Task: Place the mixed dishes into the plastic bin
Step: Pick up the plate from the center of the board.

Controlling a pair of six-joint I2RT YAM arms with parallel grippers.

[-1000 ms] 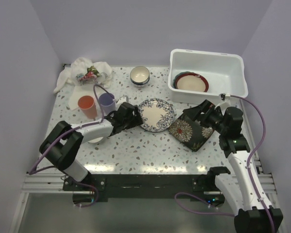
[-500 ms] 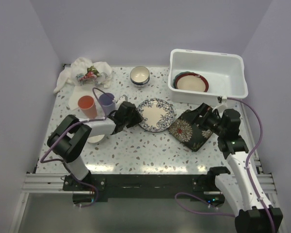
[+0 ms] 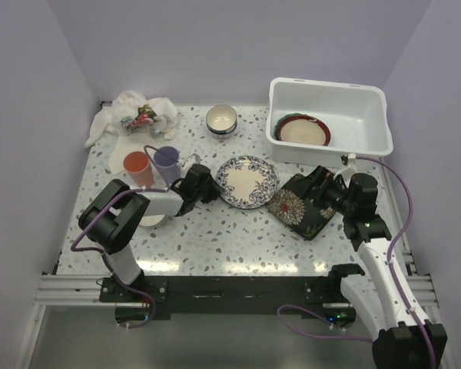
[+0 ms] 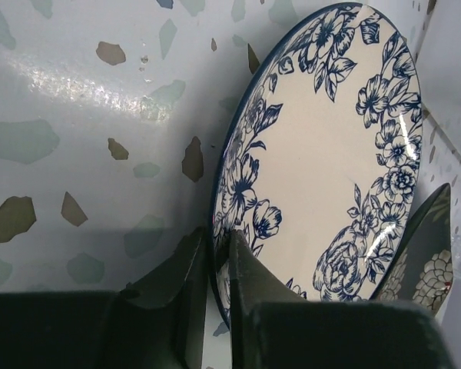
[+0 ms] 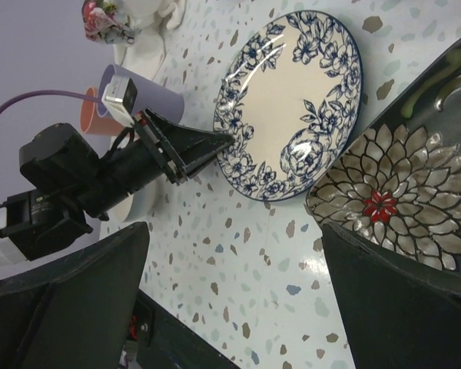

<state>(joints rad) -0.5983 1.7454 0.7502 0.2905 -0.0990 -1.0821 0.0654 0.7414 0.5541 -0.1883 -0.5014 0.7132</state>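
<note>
1. The left hand [image 3: 213, 184] lies low along the desk [image 3: 215, 238], its arm reaching in from the left. In the left wrist view its two fingers [image 4: 177, 284] are clamped on the near-left rim of the blue-patterned plate [image 3: 248, 181], one on each face.
2. The right hand [image 3: 307, 184] hangs to the right of the blue-patterned plate with its fingers wide apart and gripping nothing. Its arm bends in from the right.
3. One dark floral square plate [image 3: 301, 209] lies under the right hand, just beside the blue-patterned plate's right edge.
4. One purple cup [image 3: 167, 160] and one orange cup [image 3: 137, 167] stand upright side by side to the left of the blue-patterned plate. The purple one is the nearer to it.
5. Two small stacked bowls sit beyond the blue-patterned plate. Another white piece [image 3: 150, 221], perhaps a bowl, is mostly hidden under the left arm, to the plate's near left.
6. The plastic bin [image 3: 328, 83] stands beyond and to the right of the blue-patterned plate. It holds two plates: a red-rimmed cream plate [image 3: 303, 132] stacked on a teal plate [image 3: 280, 124].
7. That makes four plates, two on the desk and two in the bin.
8. One white cloth [image 3: 134, 115] lies bunched at the far left, well apart from the blue-patterned plate.
</note>
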